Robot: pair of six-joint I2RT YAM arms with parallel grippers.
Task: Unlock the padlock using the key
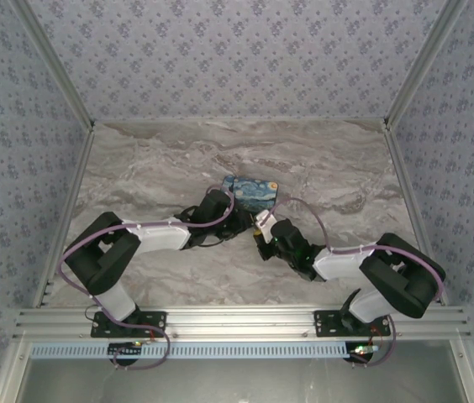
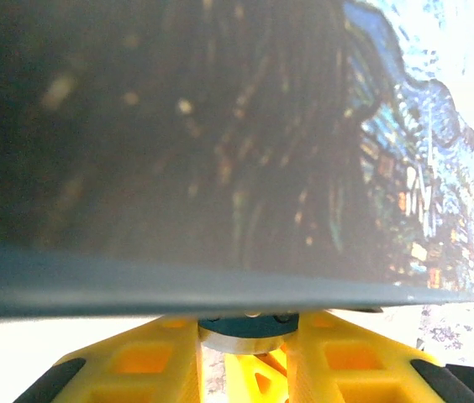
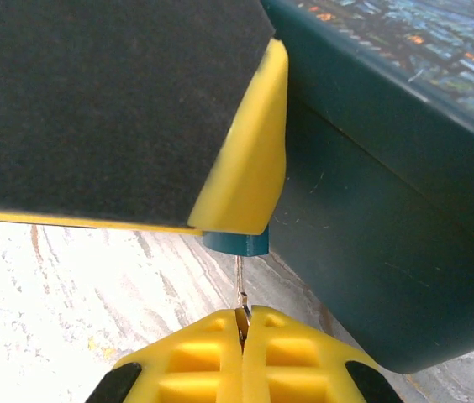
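Just beside the painted box [image 3: 388,210], the padlock [image 3: 237,243] is clamped in the left gripper [image 2: 241,346] and the key [image 3: 239,291] pinched in the closed-up right gripper [image 3: 242,319]; twisted off-axis, it could be bent or dropped.

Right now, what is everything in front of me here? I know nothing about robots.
box: one, blue and yellow painted lid, dark teal sides, mid-table
padlock: one, teal-blue, beside the box
key: one, thin metal, between right gripper and padlock
table: one, grey-brown marble, under everything
walls: three, pale flowered wallpaper, around the table
left gripper: one, yellow and black, shut on the padlock
right gripper: one, yellow and black, shut on the key
arms: two, black and white, left arm and right arm at the near edge
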